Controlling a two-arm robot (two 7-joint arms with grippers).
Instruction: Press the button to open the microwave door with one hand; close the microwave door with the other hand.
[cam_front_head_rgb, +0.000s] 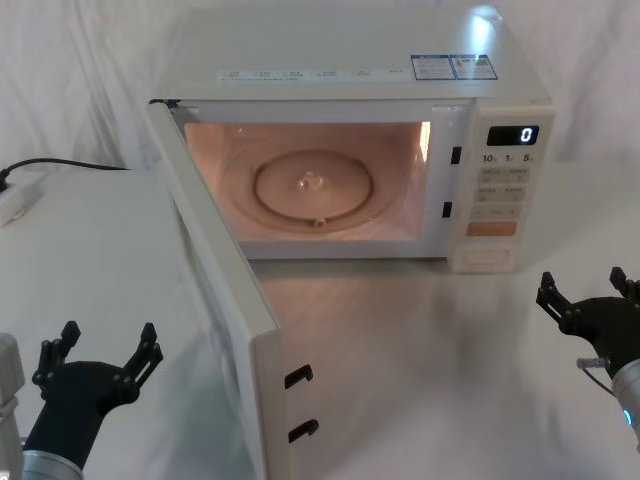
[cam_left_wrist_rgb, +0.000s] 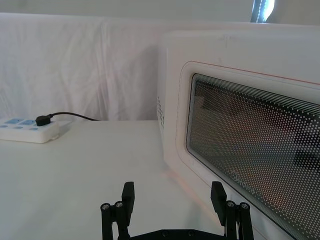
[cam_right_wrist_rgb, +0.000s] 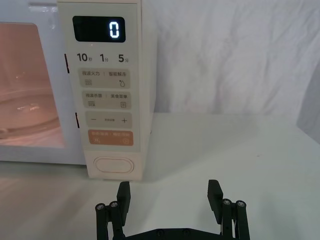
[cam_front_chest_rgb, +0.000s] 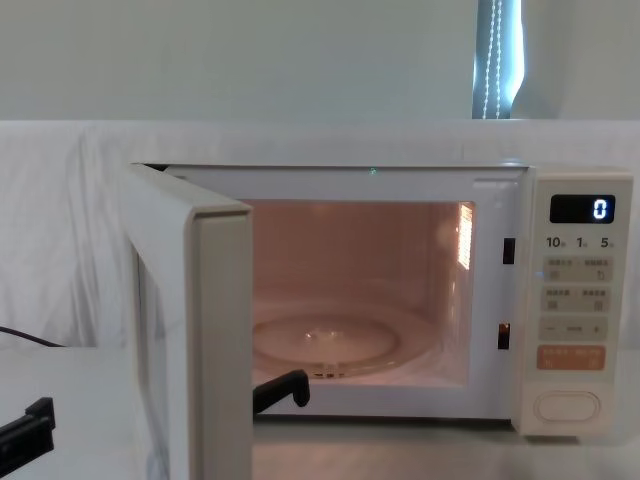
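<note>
On the white tabletop (cam_front_head_rgb: 420, 330) the microwave door (cam_front_head_rgb: 215, 300) hangs wide open, the button (cam_right_wrist_rgb: 114, 165) untouched now. The left gripper (cam_front_head_rgb: 98, 362), jaws released, waits outside the door; closing is next, calling for a push inward. The right gripper (cam_front_head_rgb: 590, 292), also released, idles near the button.

My head camera looks down on the open microwave (cam_front_head_rgb: 350, 150); my chest camera faces its lit cavity (cam_front_chest_rgb: 355, 300) level. Beyond the left jaws, that wrist camera sees the microwave door (cam_left_wrist_rgb: 240, 140) close; beyond the right jaws, the button (cam_right_wrist_rgb: 114, 165).
</note>
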